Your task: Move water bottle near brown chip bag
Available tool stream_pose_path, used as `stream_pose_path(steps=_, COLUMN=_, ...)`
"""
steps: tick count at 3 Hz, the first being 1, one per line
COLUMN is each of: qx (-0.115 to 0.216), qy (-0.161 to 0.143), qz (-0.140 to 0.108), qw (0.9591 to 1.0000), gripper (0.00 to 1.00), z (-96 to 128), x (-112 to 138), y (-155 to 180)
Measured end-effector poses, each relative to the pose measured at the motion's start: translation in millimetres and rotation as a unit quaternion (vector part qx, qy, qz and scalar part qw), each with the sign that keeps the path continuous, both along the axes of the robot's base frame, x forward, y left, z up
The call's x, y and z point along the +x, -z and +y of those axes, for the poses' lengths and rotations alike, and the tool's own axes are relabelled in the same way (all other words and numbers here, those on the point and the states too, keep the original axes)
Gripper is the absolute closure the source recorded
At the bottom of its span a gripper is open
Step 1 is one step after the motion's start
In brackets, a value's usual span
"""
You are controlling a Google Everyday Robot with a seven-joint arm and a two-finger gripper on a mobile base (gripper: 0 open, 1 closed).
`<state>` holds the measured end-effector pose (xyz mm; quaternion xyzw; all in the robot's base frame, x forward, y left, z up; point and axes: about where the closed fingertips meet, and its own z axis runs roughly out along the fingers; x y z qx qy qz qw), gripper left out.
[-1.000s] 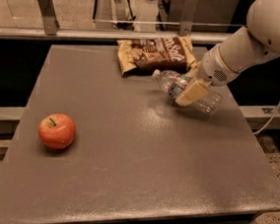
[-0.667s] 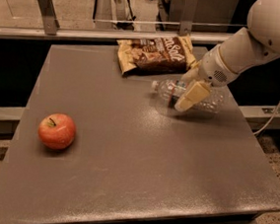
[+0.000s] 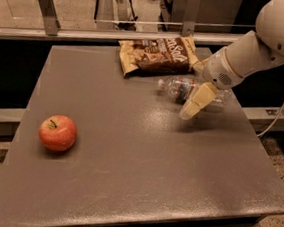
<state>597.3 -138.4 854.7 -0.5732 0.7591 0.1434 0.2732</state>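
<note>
The water bottle (image 3: 177,88) lies on its side on the grey table (image 3: 126,174), white cap pointing left, its right part hidden behind my gripper. The brown chip bag (image 3: 157,54) lies flat just behind it at the table's far edge, a small gap between them. My gripper (image 3: 193,104) reaches in from the right on the white arm (image 3: 248,53) and sits at the bottle's middle, low over the table and partly in front of the bottle.
A red apple (image 3: 58,132) sits near the table's left front. A metal rail with two uprights (image 3: 46,8) runs behind the table. A white cable (image 3: 282,114) hangs at the right, beyond the table's edge.
The bottle has turned slightly, its cap end toward the front of the table. My gripper has moved a little the same way and lower in the view. The apple and the bag have not moved.
</note>
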Motion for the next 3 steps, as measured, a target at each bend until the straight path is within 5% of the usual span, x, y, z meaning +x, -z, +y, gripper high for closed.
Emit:
stream_pose_path(steps=1, qx=0.017, qy=0.007, qz=-0.005, qw=0.9998, gripper=0.00, z=-2.4, x=-1.1, y=-6.3)
stream_pose_path(steps=3, qx=0.073, qy=0.084, qz=-0.043, qw=0.9928, gripper=0.00, z=-91.5, x=-2.1, y=-43.3)
